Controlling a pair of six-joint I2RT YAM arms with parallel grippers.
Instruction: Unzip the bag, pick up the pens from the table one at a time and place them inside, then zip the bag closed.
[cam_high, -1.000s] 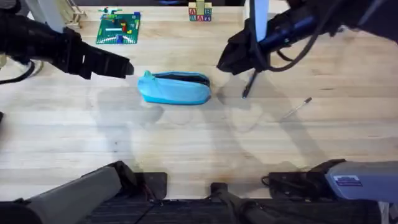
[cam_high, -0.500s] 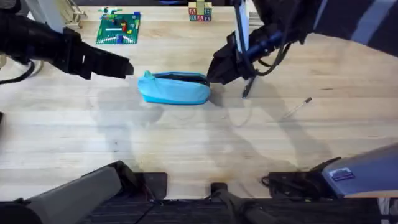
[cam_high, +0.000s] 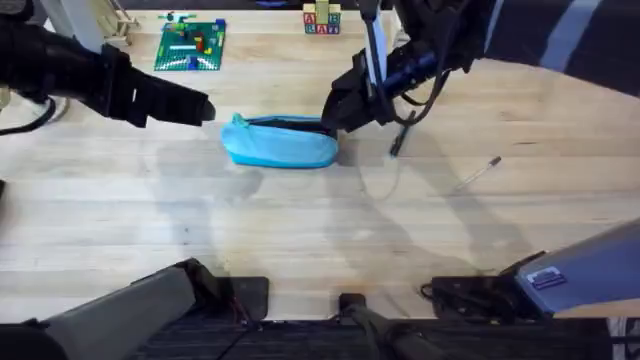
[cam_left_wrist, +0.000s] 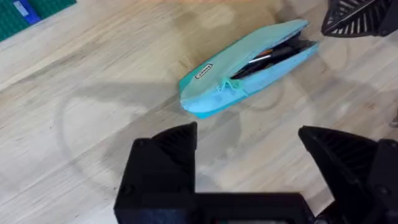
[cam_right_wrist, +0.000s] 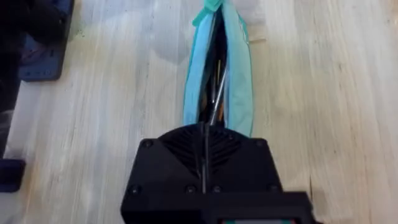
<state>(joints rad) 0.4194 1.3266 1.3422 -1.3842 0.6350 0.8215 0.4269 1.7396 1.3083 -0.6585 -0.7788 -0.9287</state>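
The bench (cam_high: 300, 230) is a broad span of pale planks, and nearly all the action sits in its far half. The two arms come next in bulk: the left arm reaches in from the left edge, the right arm from the right and over the middle.

The bag (cam_high: 281, 142) lies a little left of the bench's middle toward the far edge, its long axis parallel to that far edge. It is unzipped, the mouth gaping along its length, and the left wrist view shows pens (cam_left_wrist: 273, 55) already lying inside.

The right hand (cam_high: 337, 112) is at the bag's right-hand end, touching or just over it, and is plainly the nearer of the two. Its wrist view looks straight down the open slot, so hand and bag share one line; the fingers are pressed together, and whether they pinch anything I cannot tell. The left hand (cam_high: 197, 108) hovers just off the bag's left end, fingers spread wide with nothing between them.

Smallest, two pens lie loose on the bench to the right of the bag: a dark pen (cam_high: 397, 143) near the right hand, and a pale silvery pen (cam_high: 479, 173) farther toward the right edge. Judging by these, filling is not finished.
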